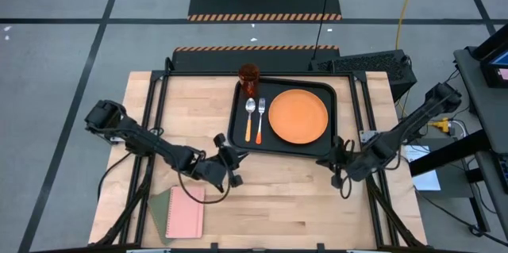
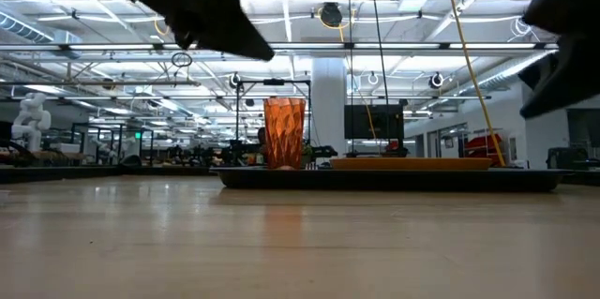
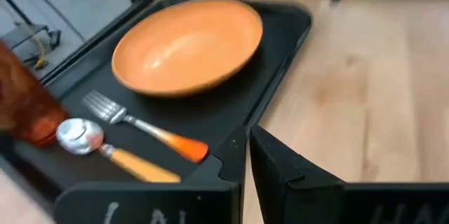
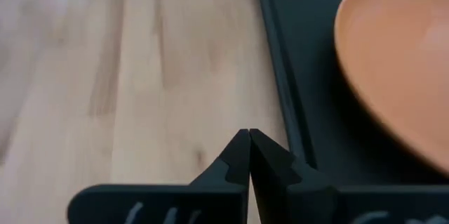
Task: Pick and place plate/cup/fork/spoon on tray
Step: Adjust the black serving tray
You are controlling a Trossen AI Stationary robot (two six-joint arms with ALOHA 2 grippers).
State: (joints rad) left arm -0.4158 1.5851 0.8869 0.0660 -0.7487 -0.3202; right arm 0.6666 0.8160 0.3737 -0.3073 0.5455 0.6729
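The wooden surface (image 1: 302,197) carries the black tray (image 1: 238,110). On it lie the orange plate (image 1: 298,116), amber cup (image 1: 248,80) at its far corner, fork (image 1: 260,118) and spoon (image 1: 249,118). Left pincer (image 1: 234,160) and right pincer (image 1: 336,158), fingers pressed together and empty, sit beside the tray's near edge.

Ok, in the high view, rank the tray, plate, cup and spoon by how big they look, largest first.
1. Tray
2. Plate
3. Spoon and cup: unsure. The spoon looks longer, the cup wider, and the cup is seen from above, so its height hardly shows.
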